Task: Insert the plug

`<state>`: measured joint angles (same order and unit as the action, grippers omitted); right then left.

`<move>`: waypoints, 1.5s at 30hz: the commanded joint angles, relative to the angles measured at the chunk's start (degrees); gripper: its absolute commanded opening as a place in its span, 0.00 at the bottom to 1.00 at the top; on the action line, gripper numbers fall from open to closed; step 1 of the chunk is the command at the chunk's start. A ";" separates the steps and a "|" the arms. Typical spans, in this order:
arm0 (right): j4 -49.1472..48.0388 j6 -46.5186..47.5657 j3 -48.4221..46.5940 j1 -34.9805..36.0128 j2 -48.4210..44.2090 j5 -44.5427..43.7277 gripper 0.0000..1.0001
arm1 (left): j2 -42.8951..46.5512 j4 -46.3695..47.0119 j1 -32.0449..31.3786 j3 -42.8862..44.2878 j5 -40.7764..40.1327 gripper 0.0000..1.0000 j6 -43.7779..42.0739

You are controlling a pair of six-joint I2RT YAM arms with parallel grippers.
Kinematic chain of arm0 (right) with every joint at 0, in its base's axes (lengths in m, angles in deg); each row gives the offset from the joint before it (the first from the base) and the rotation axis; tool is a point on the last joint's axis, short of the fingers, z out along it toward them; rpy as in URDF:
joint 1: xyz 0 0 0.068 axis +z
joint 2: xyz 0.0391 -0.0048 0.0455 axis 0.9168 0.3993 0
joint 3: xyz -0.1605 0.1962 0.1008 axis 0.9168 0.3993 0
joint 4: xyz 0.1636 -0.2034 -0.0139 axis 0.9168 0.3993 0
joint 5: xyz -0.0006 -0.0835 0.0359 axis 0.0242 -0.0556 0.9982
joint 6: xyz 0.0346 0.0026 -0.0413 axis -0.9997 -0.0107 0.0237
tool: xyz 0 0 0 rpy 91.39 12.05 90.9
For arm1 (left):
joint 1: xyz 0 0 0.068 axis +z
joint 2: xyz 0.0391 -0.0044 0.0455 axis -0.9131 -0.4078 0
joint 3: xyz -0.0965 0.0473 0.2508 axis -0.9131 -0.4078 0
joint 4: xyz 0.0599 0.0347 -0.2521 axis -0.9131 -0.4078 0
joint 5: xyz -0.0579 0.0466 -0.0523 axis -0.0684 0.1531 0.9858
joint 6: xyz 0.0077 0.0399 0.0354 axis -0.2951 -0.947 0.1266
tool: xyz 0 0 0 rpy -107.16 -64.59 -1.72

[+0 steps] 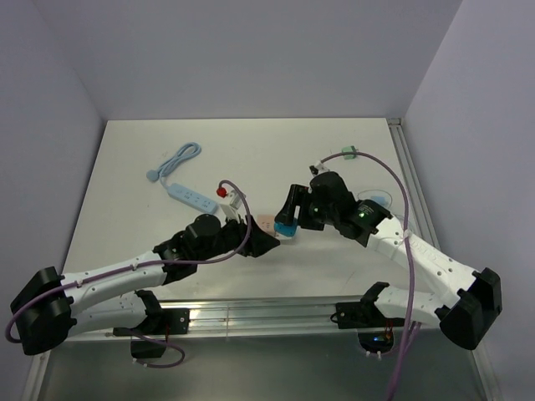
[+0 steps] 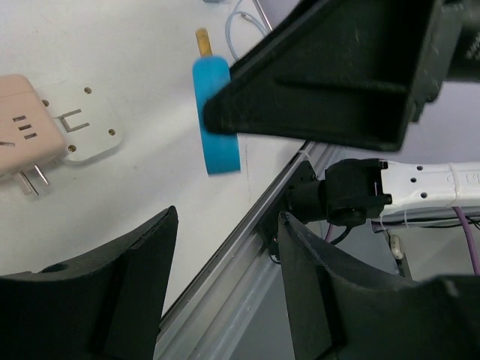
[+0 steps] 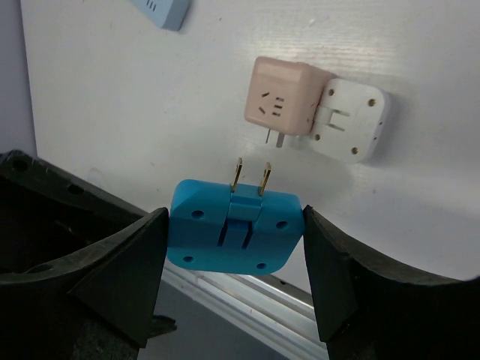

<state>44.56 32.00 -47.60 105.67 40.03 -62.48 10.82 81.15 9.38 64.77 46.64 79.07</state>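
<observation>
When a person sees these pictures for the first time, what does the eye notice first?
The blue plug stands out first, gripped by the right end effector near the middle of the table, its two brass prongs pointing away. Just beyond it lie a pink adapter and a white plate, touching side by side. The left end effector is open nearby, and a pale blue power strip lies further back on the left.
</observation>
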 commanded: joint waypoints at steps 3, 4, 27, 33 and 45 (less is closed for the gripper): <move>-1.58 -1.47 -1.98 4.21 -2.54 -1.65 0.00 | -0.20 0.84 -1.28 3.20 -4.52 0.62 0.75; -1.32 -1.64 -2.16 4.57 -2.54 -1.83 0.00 | -0.64 0.41 -1.28 3.56 -4.96 0.62 0.58; 6.41 2.57 -9.45 7.21 0.10 -12.89 0.85 | 3.03 -4.87 -0.40 4.36 -10.15 0.00 -2.50; 0.36 8.80 -8.23 6.68 -2.79 -8.44 0.85 | 12.08 -4.00 0.39 1.02 -13.23 0.00 -1.45; -24.87 8.46 3.11 5.80 -11.94 20.48 0.73 | 23.96 6.80 0.57 -5.66 -6.91 0.00 0.83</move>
<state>29.57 39.87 -44.97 112.05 28.90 -51.29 33.20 81.26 9.77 59.83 36.70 78.65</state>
